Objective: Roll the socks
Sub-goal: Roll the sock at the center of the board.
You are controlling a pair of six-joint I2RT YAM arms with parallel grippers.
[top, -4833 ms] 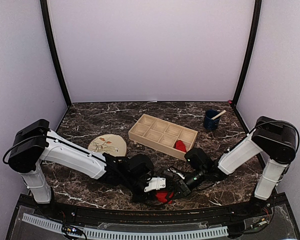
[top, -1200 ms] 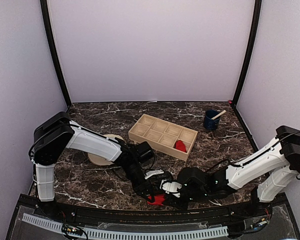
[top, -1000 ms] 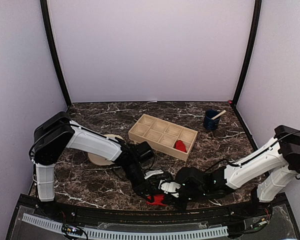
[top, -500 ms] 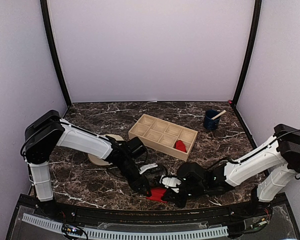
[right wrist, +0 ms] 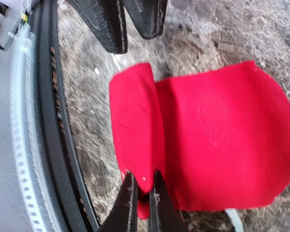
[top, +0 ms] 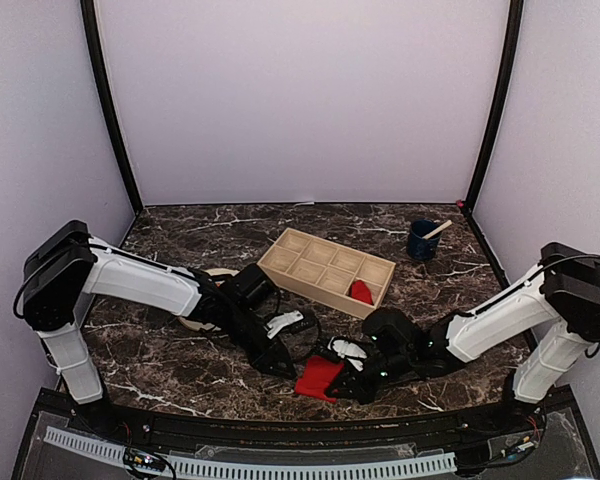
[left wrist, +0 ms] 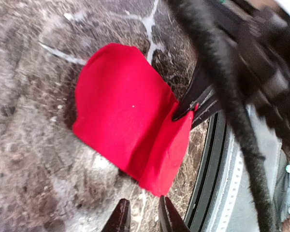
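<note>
Right gripper (right wrist: pixel 141 191) was clamped tight on one edge of the red sock (right wrist: pixel 217 135), and I had a folded flap pinched between the fingers. The rest of the sock lay flat on the marble table (top: pixel 180 370), close to the front rail. My left gripper (left wrist: pixel 142 220) hung just beside it, fingers slightly apart, holding nothing. Farther back, a second red sock (top: pixel 361 291) sat in a compartment near the right end of the wooden tray (top: pixel 325 270).
</note>
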